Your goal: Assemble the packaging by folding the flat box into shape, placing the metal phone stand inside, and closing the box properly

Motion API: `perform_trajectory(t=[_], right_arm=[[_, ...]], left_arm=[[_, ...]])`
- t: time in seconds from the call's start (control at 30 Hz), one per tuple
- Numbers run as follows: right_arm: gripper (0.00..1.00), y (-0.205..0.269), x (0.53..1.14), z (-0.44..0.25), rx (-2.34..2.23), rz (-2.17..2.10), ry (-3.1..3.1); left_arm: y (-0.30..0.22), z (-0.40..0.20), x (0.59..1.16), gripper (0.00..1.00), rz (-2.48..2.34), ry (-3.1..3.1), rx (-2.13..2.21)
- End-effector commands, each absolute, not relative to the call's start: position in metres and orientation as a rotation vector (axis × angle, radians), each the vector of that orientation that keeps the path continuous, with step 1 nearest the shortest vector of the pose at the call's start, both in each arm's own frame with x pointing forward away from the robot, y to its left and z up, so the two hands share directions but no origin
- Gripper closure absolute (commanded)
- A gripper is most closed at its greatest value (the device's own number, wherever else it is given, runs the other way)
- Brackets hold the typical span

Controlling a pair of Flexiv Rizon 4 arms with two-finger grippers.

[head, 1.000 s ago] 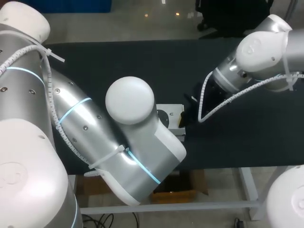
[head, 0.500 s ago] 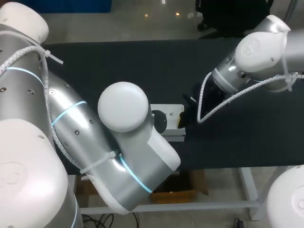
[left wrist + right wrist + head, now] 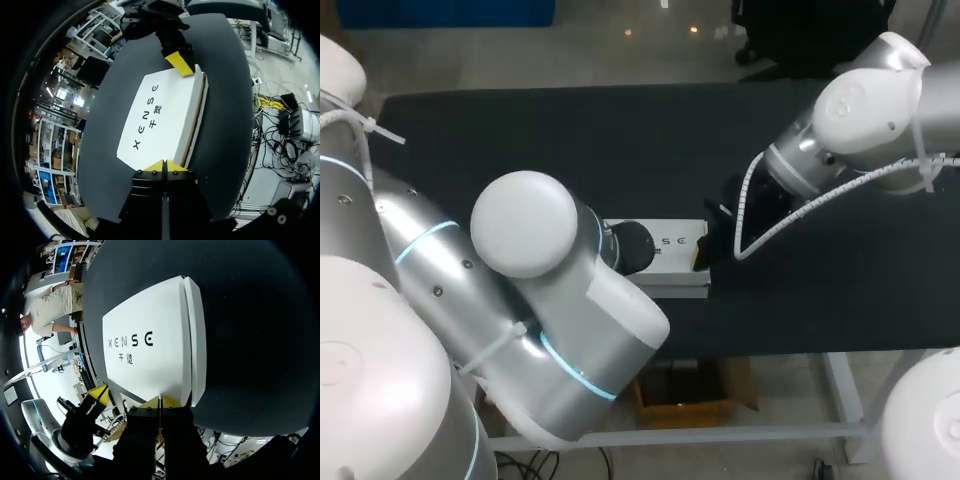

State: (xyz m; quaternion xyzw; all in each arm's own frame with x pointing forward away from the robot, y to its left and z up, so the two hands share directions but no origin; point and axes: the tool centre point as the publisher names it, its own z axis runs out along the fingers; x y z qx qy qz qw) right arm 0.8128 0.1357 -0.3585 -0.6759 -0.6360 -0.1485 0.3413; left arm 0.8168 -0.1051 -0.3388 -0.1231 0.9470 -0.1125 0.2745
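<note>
My left arm (image 3: 560,300) has drawn back toward the table's (image 3: 520,140) left front corner, baring more of the white box (image 3: 675,255). The box lies flat, print up, by the middle of the table's front edge, with its long axis along that edge and one end toward each gripper. The left gripper (image 3: 165,165) and right gripper (image 3: 160,401) both have their tips closed together at those ends, holding nothing; the lid looks down, so closing seems nearly done, and the next move calls for pressing it flush.

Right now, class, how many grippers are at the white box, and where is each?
2. The left gripper is at one short end of the white box; the right gripper is at the opposite end. The head view hides the left one.
</note>
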Motion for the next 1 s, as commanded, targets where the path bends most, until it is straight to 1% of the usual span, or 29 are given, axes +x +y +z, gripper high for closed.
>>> perform_trajectory(t=[0.03, 1.0], right_arm=[[1.0, 0.137, 0.812, -0.361, -1.76, -0.383, -1.655], [1.0, 0.13, 0.81, -0.373, -1.78, -0.369, -1.633]], left_arm=[[-0.094, -0.342, 0.835, 1.0, -0.392, 2.635, -0.317], [-0.089, -0.359, 0.836, 1.0, -0.405, 2.673, -0.325]])
